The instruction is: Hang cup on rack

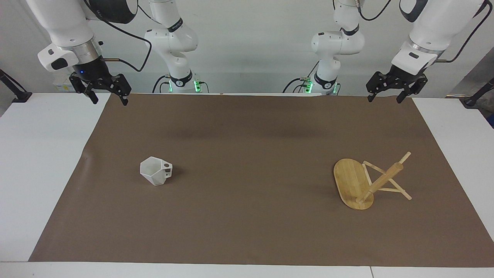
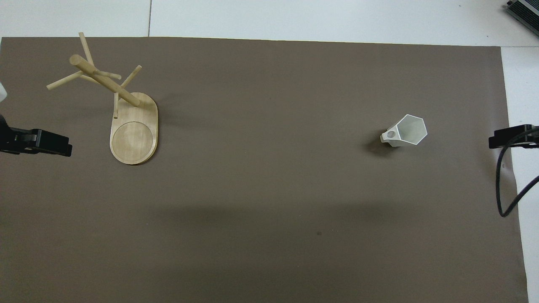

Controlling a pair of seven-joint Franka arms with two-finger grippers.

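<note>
The white faceted cup point(image 1: 155, 175) stands on the brown mat toward the right arm's end, its handle with the round hole turned toward the left arm's end; it also shows in the overhead view point(image 2: 406, 131). The bamboo rack point(image 1: 353, 185) stands on its oval base toward the left arm's end, post and pegs free; it also shows in the overhead view point(image 2: 134, 132). My right gripper point(image 1: 109, 101) is open and empty, raised over the middle of the mat's right-arm end. My left gripper point(image 1: 384, 99) is open and empty, raised over the middle of the mat's left-arm end. Both are well apart from cup and rack.
The brown mat point(image 1: 247, 231) covers most of the white table point(image 1: 34, 173). A black cable point(image 2: 503, 185) hangs from the right arm at the mat's edge. Bare white table borders the mat at both ends.
</note>
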